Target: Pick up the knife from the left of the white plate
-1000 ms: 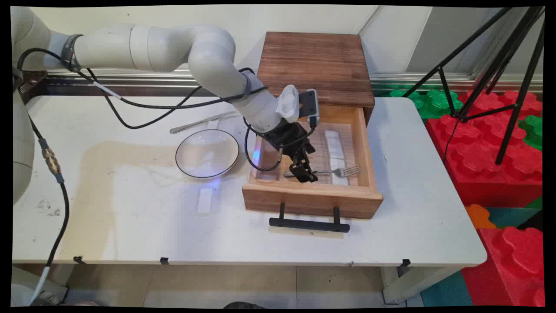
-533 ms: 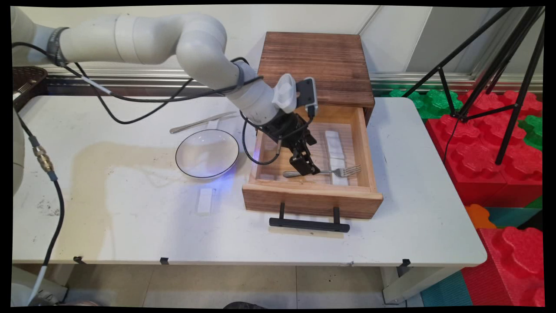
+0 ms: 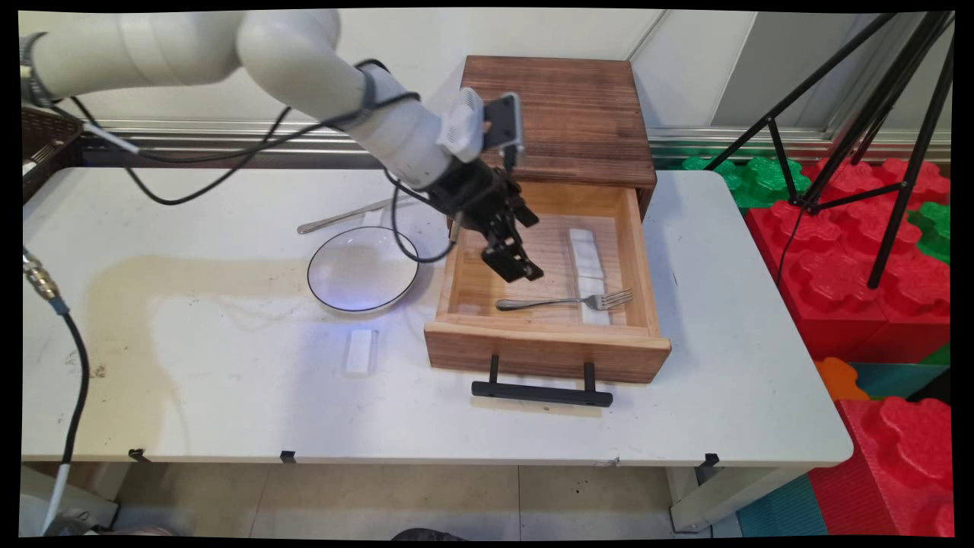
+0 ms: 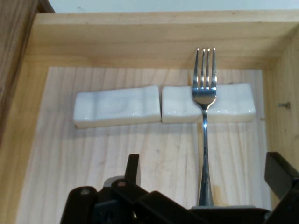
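1. Pale wood is filling my hand view: I am looking down into the open drawer (image 3: 546, 344), which is sitting on the white counter (image 3: 228, 380) in front of a darker wooden cabinet (image 3: 559, 114).
2. My pincer (image 3: 517, 266) is hovering above the drawer's left half with its fingers (image 4: 133, 170) spread apart and nothing between them; it is touching nothing.
3. Nearest to it, the metal fork (image 3: 567, 301) is lying flat on the drawer floor near the front wall, handle toward the counter's left, tines toward the right.
4. I am seeing the fork's tines resting across one of two white rectangular rests (image 4: 117, 106) that are lying end to end, touching, along the drawer's right side.
5. In the hand view the fork (image 4: 204, 140) is running up from between the spread fingers, closer to the right-hand one.
6. Left of the drawer, a white bowl (image 3: 363, 269) with a dark rim is standing on the counter, just beside the drawer's left wall.
7. Behind the bowl a table knife (image 3: 354, 215) is lying at a slant, partly hidden by the arm.
8. Nearer to me, a small white block (image 3: 359, 351) is lying alone on the counter, apart from the bowl.
9. A black handle (image 3: 542, 392) is sticking out from the drawer front.
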### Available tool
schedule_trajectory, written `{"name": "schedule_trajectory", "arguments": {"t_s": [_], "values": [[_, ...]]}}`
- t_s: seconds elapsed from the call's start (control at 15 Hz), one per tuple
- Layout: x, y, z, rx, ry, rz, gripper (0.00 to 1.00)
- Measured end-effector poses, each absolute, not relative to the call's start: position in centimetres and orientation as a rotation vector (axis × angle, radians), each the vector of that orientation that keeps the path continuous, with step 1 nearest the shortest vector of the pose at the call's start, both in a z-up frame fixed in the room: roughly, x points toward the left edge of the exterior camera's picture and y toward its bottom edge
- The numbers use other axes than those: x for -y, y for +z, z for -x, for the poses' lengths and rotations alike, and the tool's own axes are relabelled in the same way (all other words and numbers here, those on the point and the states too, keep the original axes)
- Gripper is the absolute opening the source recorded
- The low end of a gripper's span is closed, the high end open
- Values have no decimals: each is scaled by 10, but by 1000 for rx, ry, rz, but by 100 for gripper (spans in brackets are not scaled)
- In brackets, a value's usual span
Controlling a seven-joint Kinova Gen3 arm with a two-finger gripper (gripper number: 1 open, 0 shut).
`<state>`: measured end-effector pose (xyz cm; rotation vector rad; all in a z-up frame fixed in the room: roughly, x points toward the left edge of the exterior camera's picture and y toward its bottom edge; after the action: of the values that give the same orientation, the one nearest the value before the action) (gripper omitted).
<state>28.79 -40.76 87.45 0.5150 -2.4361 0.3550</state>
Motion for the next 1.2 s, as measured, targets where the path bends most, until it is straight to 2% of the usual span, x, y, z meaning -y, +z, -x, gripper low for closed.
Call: {"name": "schedule_trajectory", "arguments": {"t_s": [0.6,1.2], "values": [[370,911,-352,2439,385,-495,100],[340,920,-427,2489,374,-546,100]]}}
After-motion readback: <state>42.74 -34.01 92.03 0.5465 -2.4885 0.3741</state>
